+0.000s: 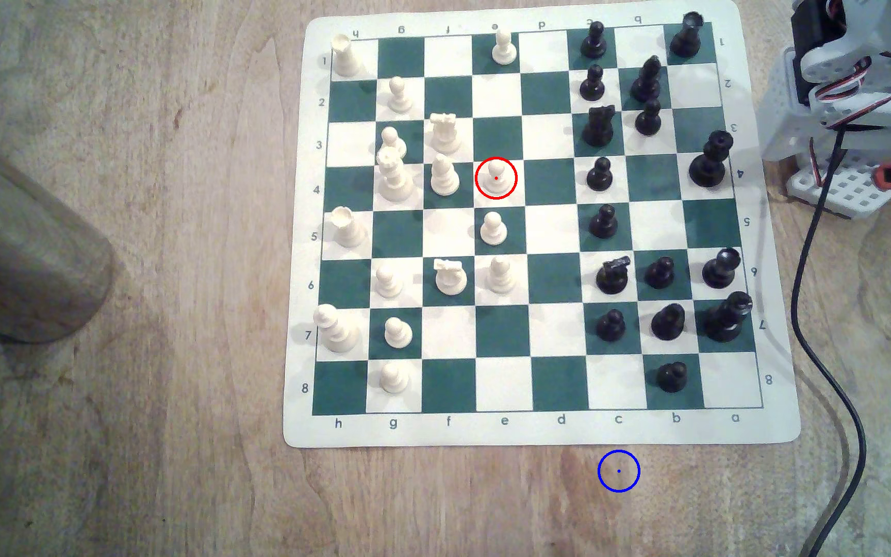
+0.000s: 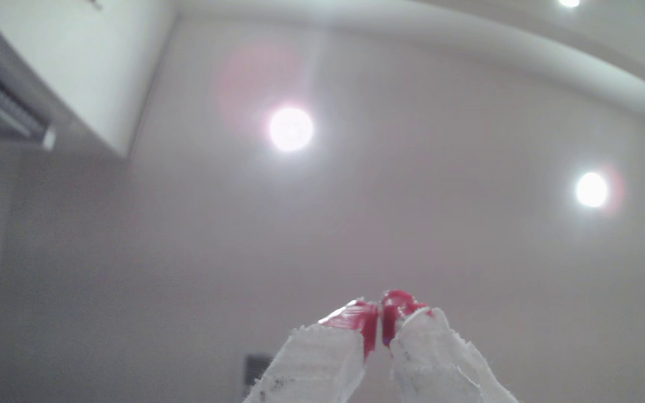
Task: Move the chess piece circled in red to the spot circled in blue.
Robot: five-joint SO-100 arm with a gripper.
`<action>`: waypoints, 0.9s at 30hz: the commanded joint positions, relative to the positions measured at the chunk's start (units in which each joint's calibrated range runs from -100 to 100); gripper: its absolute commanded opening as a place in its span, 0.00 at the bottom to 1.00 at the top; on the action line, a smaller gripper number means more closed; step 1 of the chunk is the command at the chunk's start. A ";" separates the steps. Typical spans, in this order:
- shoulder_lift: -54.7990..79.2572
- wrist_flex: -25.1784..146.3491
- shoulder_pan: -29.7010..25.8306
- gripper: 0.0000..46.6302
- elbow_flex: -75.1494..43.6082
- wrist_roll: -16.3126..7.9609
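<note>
Fingers [image 2: 381, 316] pressed together at red tips, wrapped in white tape, holding nothing, aimed up at a ceiling with round lights [image 2: 291, 129]. Pawn [image 1: 496, 179] upright inside the red ring on a white square of the board [image 1: 540, 431], row 4, file e, just beside a cream bishop [image 1: 444, 174] toward the exterior view's left. Spot [image 1: 618, 471] on bare counter [image 1: 165, 321] just below the board's edge, under file c, well apart from the pawn. Arm [image 1: 856, 80] at the exterior view's upper right, off the board.
</note>
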 commanded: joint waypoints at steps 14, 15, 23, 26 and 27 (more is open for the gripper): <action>-0.03 41.23 -1.64 0.00 -12.42 2.00; -0.03 46.15 -1.79 0.00 -14.24 2.00; -0.03 87.75 -2.03 0.00 -29.29 -7.28; 0.06 97.33 0.32 0.00 -32.10 -7.28; 0.06 100.36 1.26 0.00 -33.28 -7.28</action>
